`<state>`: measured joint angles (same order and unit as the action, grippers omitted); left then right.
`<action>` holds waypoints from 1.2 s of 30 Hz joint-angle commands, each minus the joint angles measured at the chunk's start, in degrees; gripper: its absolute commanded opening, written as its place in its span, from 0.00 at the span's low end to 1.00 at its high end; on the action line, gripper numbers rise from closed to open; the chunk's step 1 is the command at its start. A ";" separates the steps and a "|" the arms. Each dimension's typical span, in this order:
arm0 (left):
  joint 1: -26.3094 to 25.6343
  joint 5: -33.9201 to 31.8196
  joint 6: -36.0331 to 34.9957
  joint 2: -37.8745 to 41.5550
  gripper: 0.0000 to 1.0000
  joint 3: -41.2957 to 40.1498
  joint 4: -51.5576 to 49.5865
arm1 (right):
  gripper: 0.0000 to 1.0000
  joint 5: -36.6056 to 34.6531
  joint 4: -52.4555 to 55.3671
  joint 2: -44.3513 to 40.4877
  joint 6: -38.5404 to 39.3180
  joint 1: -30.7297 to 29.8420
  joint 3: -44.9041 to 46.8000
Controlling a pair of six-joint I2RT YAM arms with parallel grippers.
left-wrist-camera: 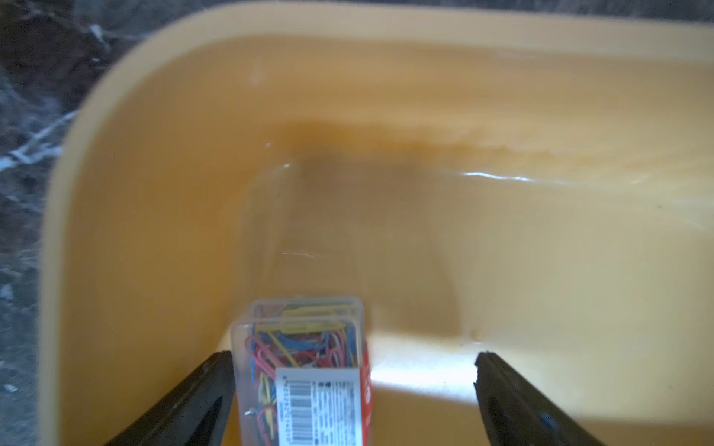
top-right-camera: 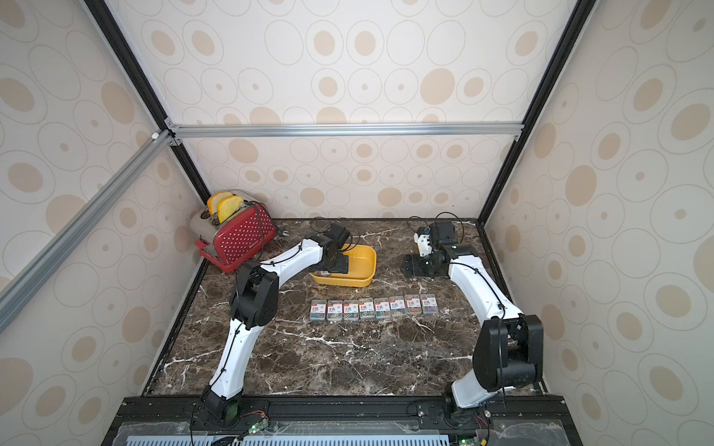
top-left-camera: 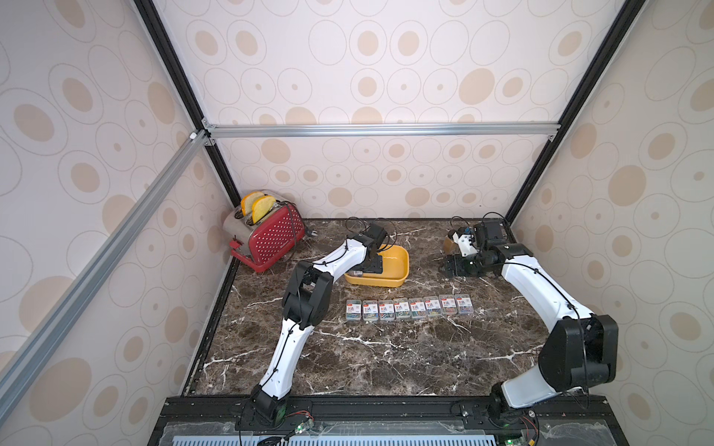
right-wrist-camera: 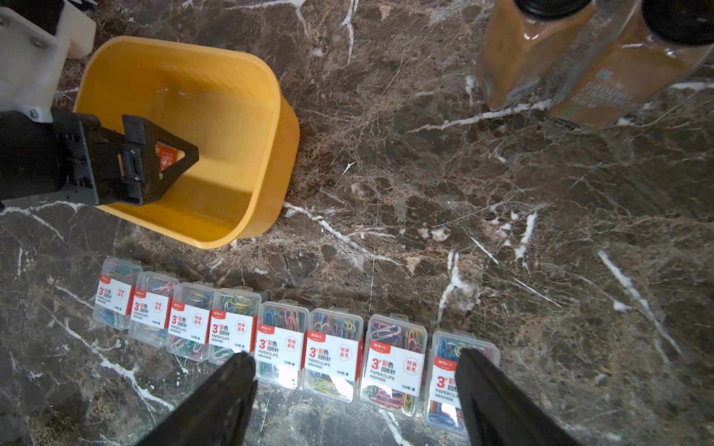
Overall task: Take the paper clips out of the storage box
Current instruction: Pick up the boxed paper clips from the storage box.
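Nearest me, eight boxes of paper clips [top-left-camera: 409,309] lie in a row on the marble table [top-left-camera: 347,359]. Behind them, the left gripper [left-wrist-camera: 353,355] reaches into the yellow storage box [top-left-camera: 403,266], jaws wide apart around one clip box [left-wrist-camera: 305,359] lying flat, unclamped. The right gripper [right-wrist-camera: 353,353] hangs off to the side, jaws apart, empty. Farthest back stand two brown jars [right-wrist-camera: 579,58] and a red toaster [top-left-camera: 266,235].

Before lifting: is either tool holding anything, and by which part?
Nothing: left tool open astride the clip box in the tub; right tool open, empty.
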<state>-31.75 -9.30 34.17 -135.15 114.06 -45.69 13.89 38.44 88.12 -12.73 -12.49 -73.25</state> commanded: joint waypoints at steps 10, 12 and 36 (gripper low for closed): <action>-2.10 3.29 -0.36 -0.20 0.99 -0.85 2.41 | 0.86 0.55 0.83 0.22 -0.55 -0.25 -1.48; -2.12 3.06 -1.07 -0.37 0.99 -0.42 1.53 | 0.86 0.65 0.81 0.23 -0.68 -0.21 -1.46; 0.94 19.05 -9.72 8.01 0.29 0.24 2.93 | 0.79 8.34 -4.72 -3.64 -2.29 -0.33 -0.90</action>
<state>-32.10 0.71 27.92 -133.97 113.75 -44.58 18.04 36.12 87.15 -14.81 -12.53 -73.56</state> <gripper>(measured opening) 0.499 0.789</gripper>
